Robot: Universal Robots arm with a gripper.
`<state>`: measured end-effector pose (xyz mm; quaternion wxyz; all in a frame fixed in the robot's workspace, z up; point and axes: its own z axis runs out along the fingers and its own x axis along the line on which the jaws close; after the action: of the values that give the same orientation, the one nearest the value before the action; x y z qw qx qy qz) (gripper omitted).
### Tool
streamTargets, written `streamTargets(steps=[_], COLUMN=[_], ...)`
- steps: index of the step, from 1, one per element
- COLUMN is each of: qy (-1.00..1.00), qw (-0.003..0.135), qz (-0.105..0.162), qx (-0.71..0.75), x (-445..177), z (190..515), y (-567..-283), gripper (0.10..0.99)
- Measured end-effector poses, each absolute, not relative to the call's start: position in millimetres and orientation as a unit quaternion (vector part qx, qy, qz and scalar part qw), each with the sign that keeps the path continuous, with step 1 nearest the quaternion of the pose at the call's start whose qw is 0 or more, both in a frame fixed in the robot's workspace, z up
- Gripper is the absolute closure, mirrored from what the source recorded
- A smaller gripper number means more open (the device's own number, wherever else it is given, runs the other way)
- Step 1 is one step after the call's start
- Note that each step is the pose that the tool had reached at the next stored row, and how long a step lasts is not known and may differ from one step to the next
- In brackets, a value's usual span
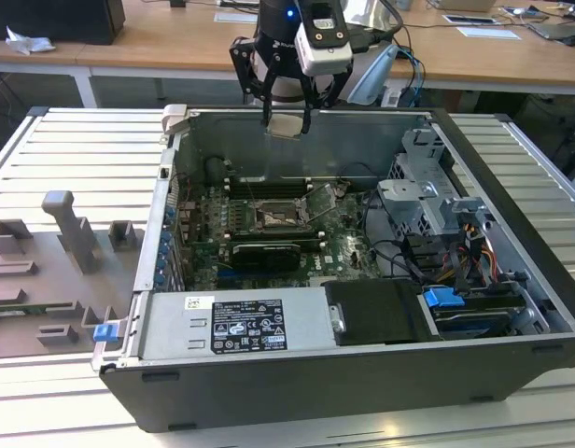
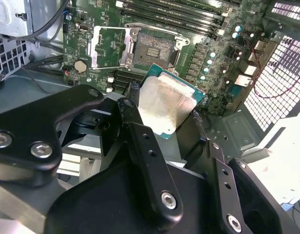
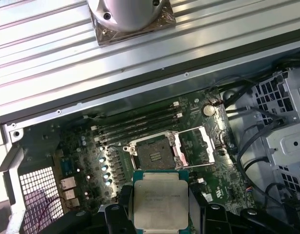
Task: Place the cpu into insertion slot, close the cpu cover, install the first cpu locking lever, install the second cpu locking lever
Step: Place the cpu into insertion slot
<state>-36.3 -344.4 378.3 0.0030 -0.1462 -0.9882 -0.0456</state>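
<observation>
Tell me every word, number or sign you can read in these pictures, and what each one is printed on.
White label on the grey metal box inside the open computer case: print and symbols, too small to read.
Pale silver square cpu held in the gripper: faint lines of print, too blurred to read.
Green circuit board: tiny white markings, unreadable.
Nothing can be quoted.

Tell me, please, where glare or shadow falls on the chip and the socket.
Second wrist view: glare whitens part of the chip. First wrist view: the chip is evenly lit, the socket dim. Exterior view: the case walls shade the board.
</observation>
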Motion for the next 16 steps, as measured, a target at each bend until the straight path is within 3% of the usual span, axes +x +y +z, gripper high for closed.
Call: streamTargets(steps=[16], qy=[-0.982], qw=[0.001], qz=[-0.046], qx=[-0.184], x=[-36.3], z=[378.3], y=[-344.4], gripper=[0.545])
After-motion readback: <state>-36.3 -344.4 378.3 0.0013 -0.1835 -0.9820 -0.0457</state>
